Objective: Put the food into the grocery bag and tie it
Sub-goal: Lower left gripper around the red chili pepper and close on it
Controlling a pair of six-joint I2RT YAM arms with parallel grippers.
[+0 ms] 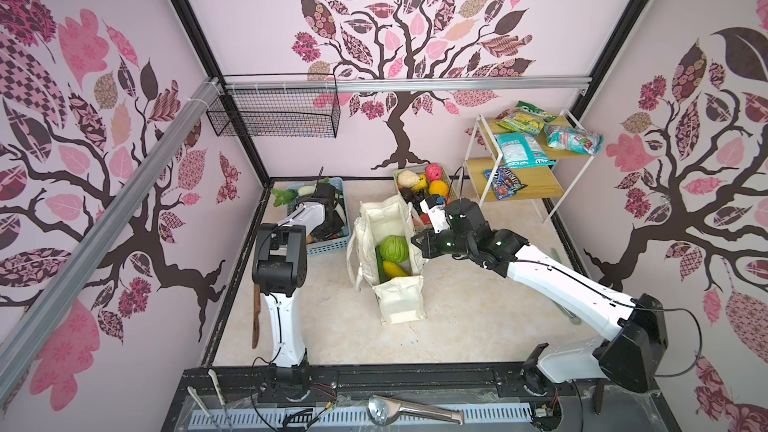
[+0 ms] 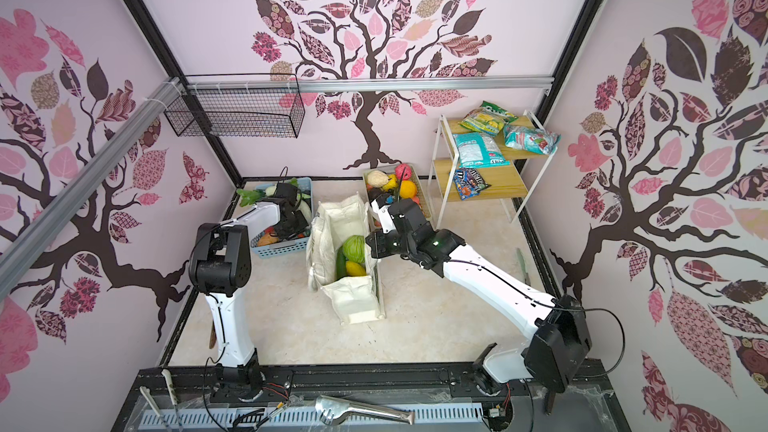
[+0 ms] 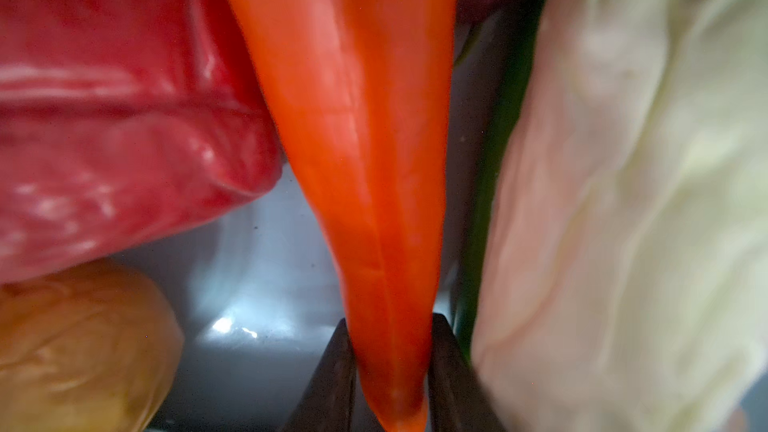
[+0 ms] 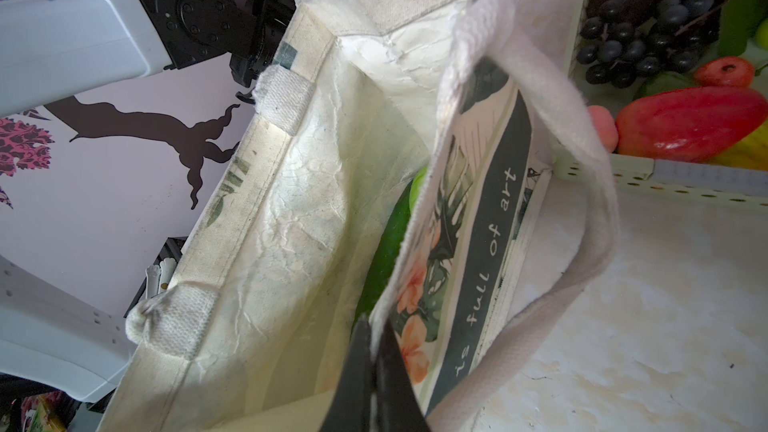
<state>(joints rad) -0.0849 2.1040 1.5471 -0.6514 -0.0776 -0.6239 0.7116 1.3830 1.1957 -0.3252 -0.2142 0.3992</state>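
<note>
On the left of the bench (image 1: 478, 305) sits a blue basket (image 1: 328, 245) full of toy veggies. The left gripper (image 3: 390, 326) is down inside it. Its dark fingers (image 3: 332, 371) press on both sides of a long orange pepper (image 3: 353, 118), near its thin tip. Packed close round it are a shiny red pepper (image 3: 104, 118), a brownish-yellow lump (image 3: 75, 347) and a pale leafy cabbage (image 3: 623, 201), so there is little room round the fingers.

In the middle stands the grocery bag (image 1: 401, 305), just beside the blue basket. It is a boxy cream cloth bag, open at the top, with a crinkly pale lining. One side has a dark green stripe that reads "is full of art", with leaves and peach flowers. Inside lie a round green cabbage (image 1: 394, 248), a yellow fruit (image 1: 395, 270) and a dark green cucumber (image 1: 380, 263). Cream straps (image 1: 353, 255) hang down its left side.

The right gripper (image 4: 376, 351) has its fingers (image 4: 357, 367) closed tight on the top edge of the bag's printed side. A strap loop (image 4: 598, 201) curves beside them.

Just right of the bag is a beige basket (image 4: 623, 168) holding dark grapes (image 4: 648, 35), a red mango (image 4: 690, 124) and an orange (image 1: 438, 189). Farther right, a shelf (image 1: 523, 184) carries snack packets (image 1: 521, 149).
</note>
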